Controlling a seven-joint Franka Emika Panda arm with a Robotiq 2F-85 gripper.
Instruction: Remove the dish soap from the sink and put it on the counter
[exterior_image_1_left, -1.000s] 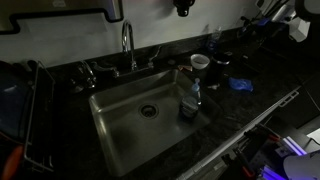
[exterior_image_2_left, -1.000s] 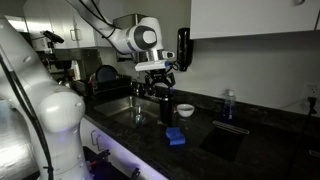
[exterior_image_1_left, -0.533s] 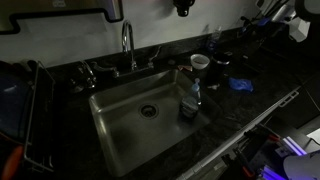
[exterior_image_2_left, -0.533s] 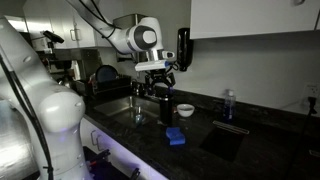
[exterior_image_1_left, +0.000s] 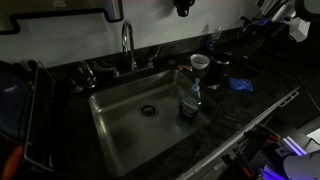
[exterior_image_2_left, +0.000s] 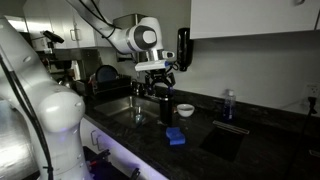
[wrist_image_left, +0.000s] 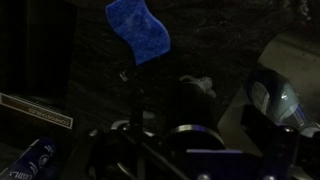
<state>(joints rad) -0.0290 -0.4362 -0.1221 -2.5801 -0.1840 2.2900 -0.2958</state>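
Observation:
The dish soap (exterior_image_1_left: 190, 98) is a slim clear bottle with a bluish lower part. It stands upright in the sink (exterior_image_1_left: 120, 125), against the basin's right wall. In an exterior view it shows faintly inside the basin (exterior_image_2_left: 138, 110). The black counter (exterior_image_1_left: 225, 105) surrounds the sink. My gripper (exterior_image_2_left: 155, 86) hangs high above the sink's edge, well clear of the bottle, and looks open and empty. It is also at the top edge of an exterior view (exterior_image_1_left: 182, 8). The wrist view is dark and shows the dish soap at the right.
A gooseneck faucet (exterior_image_1_left: 127, 45) stands behind the sink. A white cup (exterior_image_1_left: 200, 62) and a flat blue item (exterior_image_1_left: 240, 84) lie on the counter right of the sink. Another bottle (exterior_image_2_left: 229, 103) stands farther along. A dish rack (exterior_image_1_left: 30, 110) is at the left.

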